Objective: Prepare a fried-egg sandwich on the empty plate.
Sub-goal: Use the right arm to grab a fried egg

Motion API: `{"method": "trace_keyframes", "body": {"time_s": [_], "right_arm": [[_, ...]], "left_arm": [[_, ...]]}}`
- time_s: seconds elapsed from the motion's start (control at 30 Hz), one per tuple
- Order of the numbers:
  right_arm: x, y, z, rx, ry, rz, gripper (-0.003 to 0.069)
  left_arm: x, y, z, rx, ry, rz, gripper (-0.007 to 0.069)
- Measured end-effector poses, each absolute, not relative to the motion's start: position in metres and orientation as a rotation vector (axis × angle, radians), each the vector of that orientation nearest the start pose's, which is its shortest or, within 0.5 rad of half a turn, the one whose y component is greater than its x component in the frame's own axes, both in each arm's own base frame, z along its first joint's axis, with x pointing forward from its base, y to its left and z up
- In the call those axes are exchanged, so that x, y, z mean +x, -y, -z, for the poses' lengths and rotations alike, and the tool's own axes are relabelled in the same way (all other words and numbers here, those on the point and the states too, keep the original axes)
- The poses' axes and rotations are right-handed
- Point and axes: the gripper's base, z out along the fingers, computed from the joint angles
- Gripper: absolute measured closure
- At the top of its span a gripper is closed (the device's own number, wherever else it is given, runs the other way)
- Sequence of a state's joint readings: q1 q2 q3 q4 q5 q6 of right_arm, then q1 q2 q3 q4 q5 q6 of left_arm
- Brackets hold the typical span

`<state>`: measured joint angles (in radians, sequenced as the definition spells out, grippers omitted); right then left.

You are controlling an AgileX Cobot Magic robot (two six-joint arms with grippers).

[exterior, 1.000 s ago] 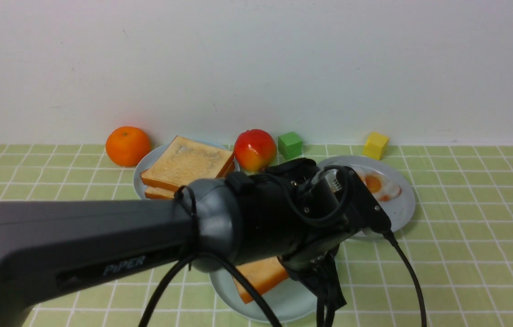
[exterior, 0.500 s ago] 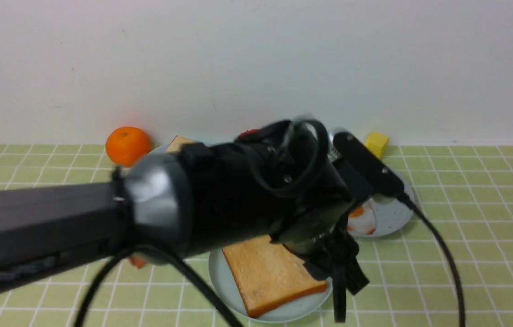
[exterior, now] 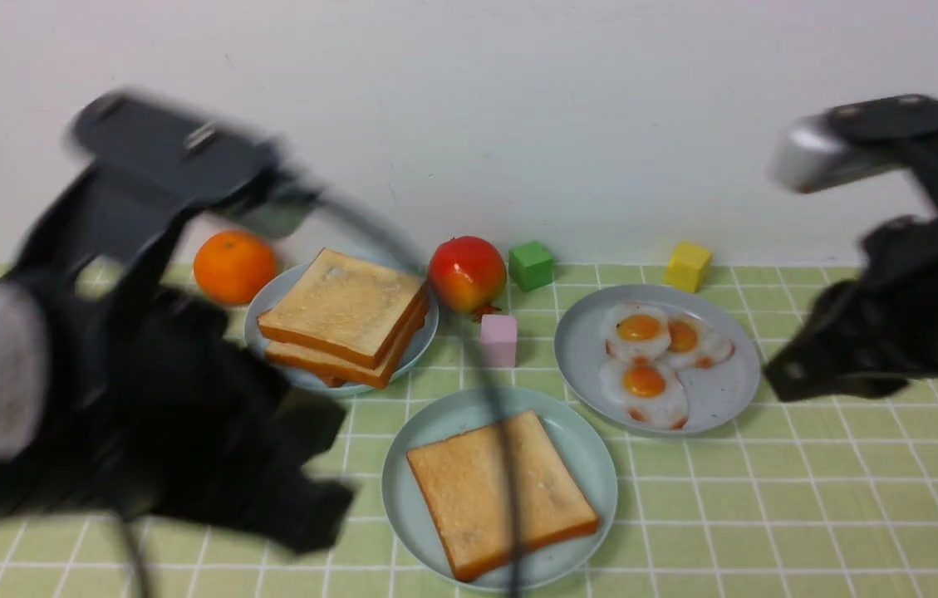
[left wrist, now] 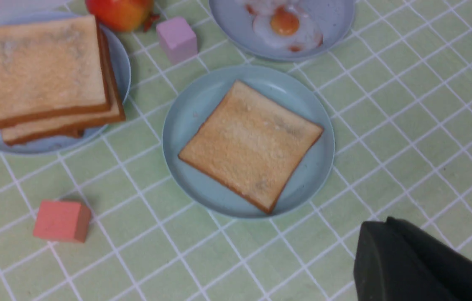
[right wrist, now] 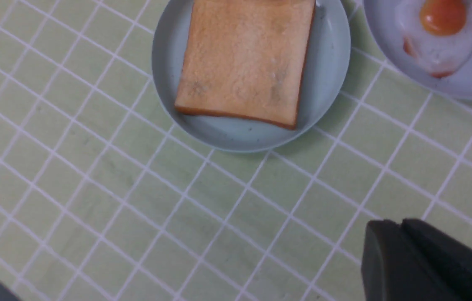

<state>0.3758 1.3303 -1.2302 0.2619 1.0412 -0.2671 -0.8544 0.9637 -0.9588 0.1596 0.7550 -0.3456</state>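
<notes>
The pale mint plate [exterior: 435, 423] sits front centre with a single toast slice [exterior: 502, 494] flat on it; no fried-egg sandwich is in view. Three fried eggs [exterior: 645, 382] lie on the plate at the back right [exterior: 718, 394]. Three more toast slices [exterior: 344, 311] are stacked on the back-left plate. My left gripper [exterior: 323, 511], blurred, hangs left of the mint plate, shut and holding nothing [left wrist: 386, 223]. At the far right my right gripper [exterior: 776, 380] is up in the air, also shut and holding nothing [right wrist: 399, 225]. Both wrist views show the toast [left wrist: 250, 144] [right wrist: 244, 62] on its plate [left wrist: 190, 121] [right wrist: 332, 54].
Along the wall stand an orange [exterior: 233, 266], a red apple [exterior: 467, 272], a green cube [exterior: 531, 264] and a yellow cube [exterior: 687, 266]. A pink cube [exterior: 499, 339] lies between the plates. A salmon cube [left wrist: 61, 220] lies to the left of the mint plate.
My left arm has swung back to the left, away from above the mint plate, leaving the toast lying there. The right arm has come into view at the right.
</notes>
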Motion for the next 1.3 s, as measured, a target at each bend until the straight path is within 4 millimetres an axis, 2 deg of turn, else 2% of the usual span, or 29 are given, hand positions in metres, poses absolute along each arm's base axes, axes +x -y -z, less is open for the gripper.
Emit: {"method": "trace_keyframes", "body": {"time_s": [0.07,0.13,0.27,0.3,0.37,0.5,0.63,0.77,1.0,1.3], "right_arm": [[0.262,-0.132,-0.333,-0.864,-2.491,-0.244,0.0583],[0.275,-0.136,-0.321,-0.923,-2.494,-0.166,0.0571],[0.321,-0.150,-0.276,-1.111,-2.470,0.021,0.0477],[0.321,-0.150,-0.276,-1.111,-2.470,0.021,0.0477],[0.343,-0.156,-0.253,-1.230,-2.446,0.116,0.0396],[0.370,-0.160,-0.224,-1.424,-2.352,0.287,0.0256],[0.384,-0.161,-0.210,-1.557,-2.219,0.418,0.0204],[0.396,-0.164,-0.195,-1.635,-2.101,0.482,0.0195],[0.407,-0.161,-0.175,-1.654,-2.077,0.492,0.0193],[0.411,-0.161,-0.164,-1.700,-2.047,0.499,0.0193]], "left_arm": [[0.113,0.118,-0.354,0.617,-2.138,0.523,0.0638],[0.107,0.112,-0.352,0.605,-2.119,0.553,0.0638],[0.089,0.095,-0.364,0.552,-1.999,0.666,0.0638],[0.088,0.094,-0.365,0.550,-1.992,0.671,0.0638],[0.084,0.090,-0.370,0.538,-1.954,0.695,0.0638],[0.083,0.090,-0.369,0.531,-1.964,0.712,0.0638],[0.082,0.089,-0.367,0.534,-1.995,0.706,0.0638],[0.081,0.088,-0.365,0.539,-2.017,0.694,0.0638],[0.081,0.088,-0.364,0.543,-2.030,0.683,0.0638],[0.082,0.088,-0.365,0.546,-2.011,0.671,0.0638]]}}
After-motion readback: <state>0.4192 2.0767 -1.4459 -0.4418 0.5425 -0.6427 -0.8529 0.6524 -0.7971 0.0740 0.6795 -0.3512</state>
